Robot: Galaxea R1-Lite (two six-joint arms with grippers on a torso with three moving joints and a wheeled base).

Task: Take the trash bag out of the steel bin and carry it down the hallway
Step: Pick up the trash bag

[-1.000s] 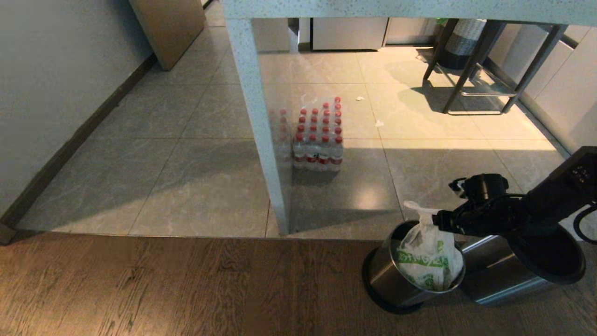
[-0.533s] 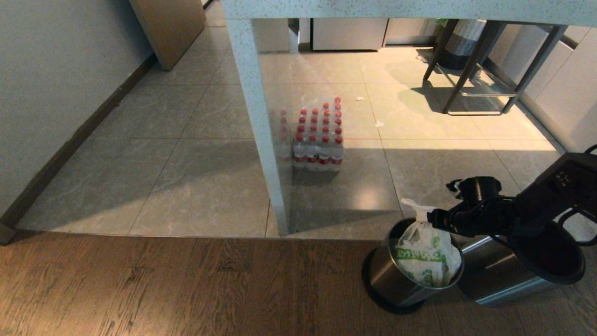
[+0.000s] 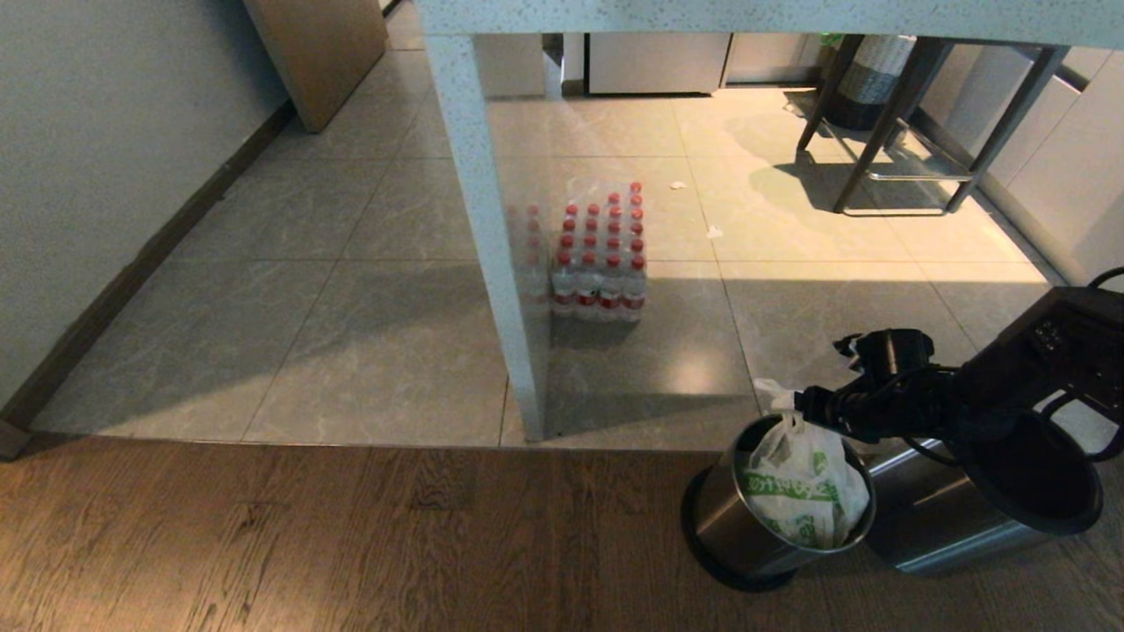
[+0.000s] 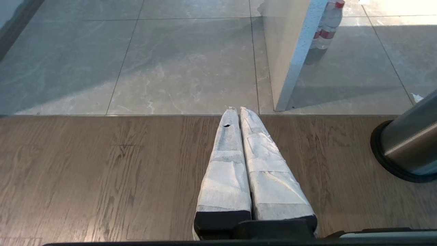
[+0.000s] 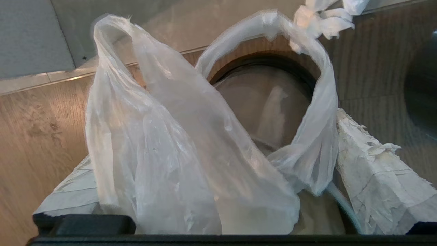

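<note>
Right gripper point(image 3: 801, 405) at rim of steel bin point(image 3: 729, 527), fingers point(image 5: 372, 177) spread wide around trash bag point(image 3: 803, 483) handles, bag sitting in bin on wood floor point(image 3: 351, 544); left gripper point(image 4: 235, 111) clenched, parked above floor

The trash bag point(image 3: 803, 491) sits in the steel bin point(image 3: 733, 527), bottle pack point(image 3: 600, 254) beyond.

Sunlight from far right brightens the glossy grey marble-look floor tiles point(image 3: 817, 237), throwing long stool shadows. My near dark wood-plank floor point(image 3: 351, 535) lies dim. Close up, the thin translucent whitish plastic bag point(image 5: 177, 143) looks soft and blurred.
</note>
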